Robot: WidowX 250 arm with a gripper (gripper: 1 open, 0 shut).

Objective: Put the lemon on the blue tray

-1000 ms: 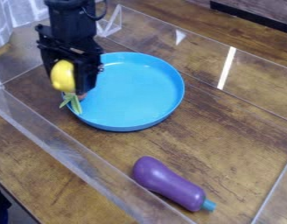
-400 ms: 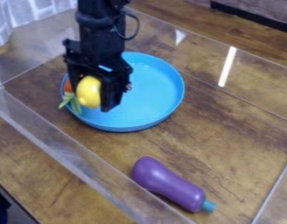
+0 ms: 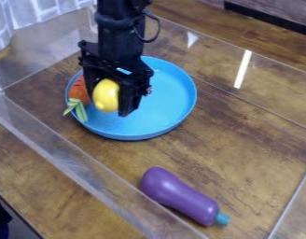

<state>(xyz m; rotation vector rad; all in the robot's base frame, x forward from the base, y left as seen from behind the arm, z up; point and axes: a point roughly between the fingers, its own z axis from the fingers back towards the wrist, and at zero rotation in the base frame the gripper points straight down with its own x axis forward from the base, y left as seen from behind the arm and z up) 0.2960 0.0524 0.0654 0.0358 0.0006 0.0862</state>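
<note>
Large round bright blue plastic tray (image 3: 168, 98) with a low raised rim, resting on a dark wood-grain tabletop (image 3: 243, 140) inside low clear plastic walls. Above the tray's left part, a black robot hand (image 3: 112, 96) pointing straight down, fingers pinching a small smooth bright yellow egg-shaped lemon (image 3: 105, 94) from both sides. Lemon held over the tray's left half; impossible to tell whether touching the blue floor or hanging just above it. Rest of the tray's floor bare and blue. At the tray's left rim, partly hidden behind the hand, an orange carrot with green leaves (image 3: 77, 93), leaves poking out toward the lower left; unclear whether lying on the rim or just outside it. Well apart, toward the lower right, a glossy purple eggplant with a teal stem end (image 3: 181, 196), lying on its side on the tabletop.
</note>
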